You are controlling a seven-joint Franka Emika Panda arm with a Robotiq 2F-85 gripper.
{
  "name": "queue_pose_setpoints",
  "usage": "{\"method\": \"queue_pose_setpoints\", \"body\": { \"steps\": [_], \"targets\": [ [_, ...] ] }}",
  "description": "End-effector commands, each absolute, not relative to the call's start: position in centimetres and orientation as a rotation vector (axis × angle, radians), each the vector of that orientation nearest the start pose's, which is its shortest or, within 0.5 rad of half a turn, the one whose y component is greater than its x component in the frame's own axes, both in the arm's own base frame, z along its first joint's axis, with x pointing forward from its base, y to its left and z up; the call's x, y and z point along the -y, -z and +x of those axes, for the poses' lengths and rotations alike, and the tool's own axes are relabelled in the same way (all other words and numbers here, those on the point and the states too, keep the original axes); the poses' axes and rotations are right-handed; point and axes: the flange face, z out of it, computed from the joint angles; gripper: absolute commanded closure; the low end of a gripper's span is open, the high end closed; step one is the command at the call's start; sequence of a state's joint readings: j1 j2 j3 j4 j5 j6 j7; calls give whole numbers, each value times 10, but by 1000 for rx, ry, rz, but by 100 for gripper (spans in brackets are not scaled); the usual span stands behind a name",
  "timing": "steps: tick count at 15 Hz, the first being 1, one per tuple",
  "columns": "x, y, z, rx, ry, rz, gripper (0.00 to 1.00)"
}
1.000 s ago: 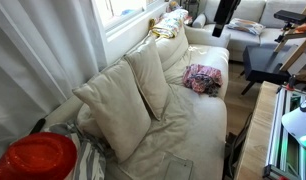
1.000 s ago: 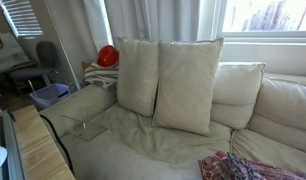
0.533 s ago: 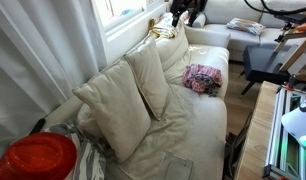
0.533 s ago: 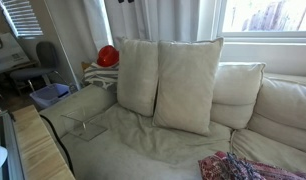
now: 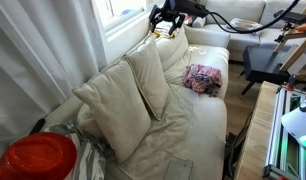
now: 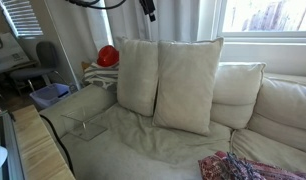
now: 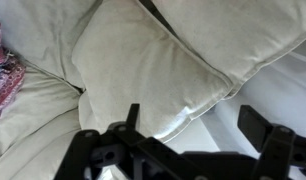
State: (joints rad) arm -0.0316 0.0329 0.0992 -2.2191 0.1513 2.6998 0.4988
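Note:
My gripper [image 5: 165, 15] hangs high over the back of a cream couch [image 5: 198, 125], above the far pillows by the window sill. It also shows at the top edge in an exterior view [image 6: 148, 8]. In the wrist view its two black fingers [image 7: 193, 122] stand wide apart with nothing between them. Below them lies a cream pillow [image 7: 143, 60] and its seamed edge. Two big cream pillows [image 5: 128, 95] lean upright on the couch back in both exterior views [image 6: 163, 80]. A pink patterned cloth [image 5: 202, 78] lies crumpled on the seat, apart from the gripper.
A red round object [image 5: 35, 158] [image 6: 108, 55] sits at the couch's near end, also seen behind the pillows. A white curtain [image 5: 43, 50] hangs along the window. A clear stand [image 6: 85, 127] rests on the seat. Desks and a chair [image 5: 263, 62] stand beyond the couch.
The arm has swung in from the far side, and the gripper now hangs over the couch back near the window; a second ago it was barely in view.

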Motion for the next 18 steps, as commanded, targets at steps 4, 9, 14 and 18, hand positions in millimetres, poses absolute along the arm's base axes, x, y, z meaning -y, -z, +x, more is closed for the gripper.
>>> {"method": "queue_pose_setpoints", "body": {
  "steps": [4,9,14,18],
  "targets": [
    [-27,-376,594,-874,568,-2665,0],
    [-25,-362,607,-893,546,-2649,0],
    [-18,-357,621,-992,572,-2613,0],
    [10,-340,654,-1289,619,-2530,0]
  ]
}}
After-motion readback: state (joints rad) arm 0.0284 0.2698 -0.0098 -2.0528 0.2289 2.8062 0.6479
